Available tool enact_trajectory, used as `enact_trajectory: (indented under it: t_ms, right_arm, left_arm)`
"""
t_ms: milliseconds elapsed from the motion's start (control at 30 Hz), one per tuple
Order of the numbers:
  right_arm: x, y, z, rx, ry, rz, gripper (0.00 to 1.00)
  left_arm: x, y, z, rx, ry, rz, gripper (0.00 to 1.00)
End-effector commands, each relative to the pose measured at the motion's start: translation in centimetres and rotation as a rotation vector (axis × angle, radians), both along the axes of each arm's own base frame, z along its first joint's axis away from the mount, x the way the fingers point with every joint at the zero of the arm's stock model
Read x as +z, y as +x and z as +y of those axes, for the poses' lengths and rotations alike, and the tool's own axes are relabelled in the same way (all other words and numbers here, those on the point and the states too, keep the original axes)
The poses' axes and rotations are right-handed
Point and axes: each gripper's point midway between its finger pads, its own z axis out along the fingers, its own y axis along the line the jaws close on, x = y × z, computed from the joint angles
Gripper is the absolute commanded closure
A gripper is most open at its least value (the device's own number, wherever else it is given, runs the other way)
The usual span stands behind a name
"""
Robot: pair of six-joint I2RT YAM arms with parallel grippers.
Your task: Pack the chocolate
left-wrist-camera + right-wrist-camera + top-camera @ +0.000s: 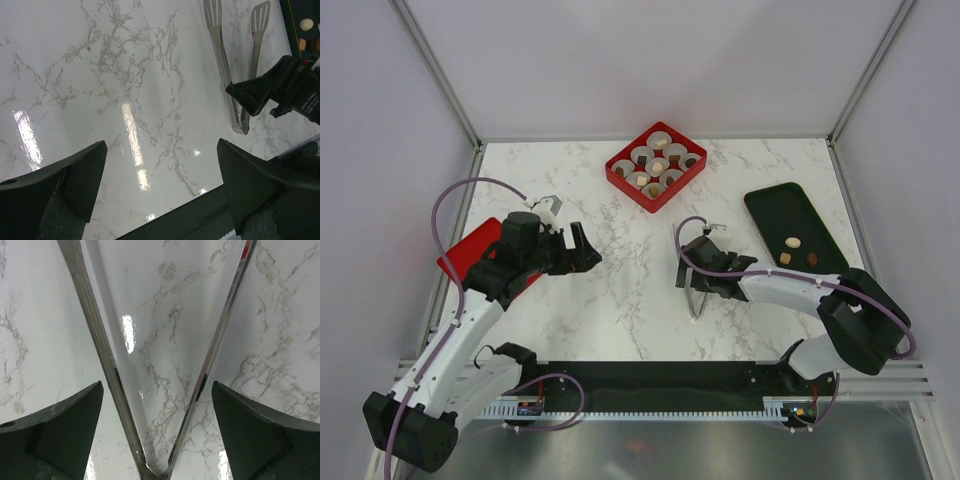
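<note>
On the table (620, 310): marble top; the task's things lie toward its far, left and right parts.
Black tray (778, 205): far right, well apart from the red box (628, 192) of paper cups (659, 138) at far centre.
Right gripper (682, 263): jaws spread wide, gripping nothing. It is low over the tweezers (696, 298), one finger outside each arm, apart from both in the wrist view.
Left gripper (588, 250): jaws wide, empty, over bare marble on the left.
Tweezers' axis: flat on the table, running near to far, joined end toward the robot, tips splayed away.
Chocolate (793, 242): three loose pieces on the tray's near end, to the right of the right gripper; some cups already show a brown piece.
Nearer arm: the right, for both tool and chocolate. No squeeze across the tweezers' arms seems due.
</note>
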Motion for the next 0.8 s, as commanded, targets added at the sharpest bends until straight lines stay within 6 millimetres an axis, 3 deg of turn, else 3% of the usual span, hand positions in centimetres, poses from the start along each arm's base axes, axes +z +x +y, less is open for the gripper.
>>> enact_trajectory:
  t_ms: [0,233,300,333,400,533,600,667,767]
  right_arm:
    - [2.3,0.4,0.0,0.041,-0.002,-0.062,0.02]
    - [7.0,-0.2,-0.1,0.140,0.033,-0.137,0.04]
    - [8.0,-0.5,-0.4,0.154,0.035,-0.157,0.05]
    - [9.2,-0.6,-0.5,0.155,0.056,-0.189,0.05]
    - [10.2,-0.9,-0.7,0.164,0.078,-0.215,0.05]
    - [13.1,-1.8,-0.3,0.210,0.164,-0.275,0.05]
    - [13.4,-2.2,-0.3,0.222,0.179,-0.275,0.06]
    - [13.9,-2.6,-0.6,0.226,0.194,-0.287,0.06]
    - [14.3,-3.0,-1.5,0.215,0.194,-0.316,0.06]
  left_arm:
    - [-0.5,0.5,0.5,0.033,0.034,0.015,0.00]
    - [0.0,2.6,1.1,0.124,0.075,0.068,0.01]
    - [0.2,3.8,2.0,0.199,0.105,0.075,0.01]
    - [-0.8,4.4,2.1,0.217,0.128,0.117,0.01]
    - [-1.0,5.8,4.0,0.321,0.190,0.130,0.02]
    - [-4.9,7.6,8.5,0.506,0.306,0.248,0.08]
    - [-7.4,7.8,10.5,0.572,0.318,0.344,0.11]
    - [-9.4,8.0,11.3,0.594,0.338,0.403,0.14]
    - [-10.8,8.6,12.4,0.626,0.351,0.439,0.19]
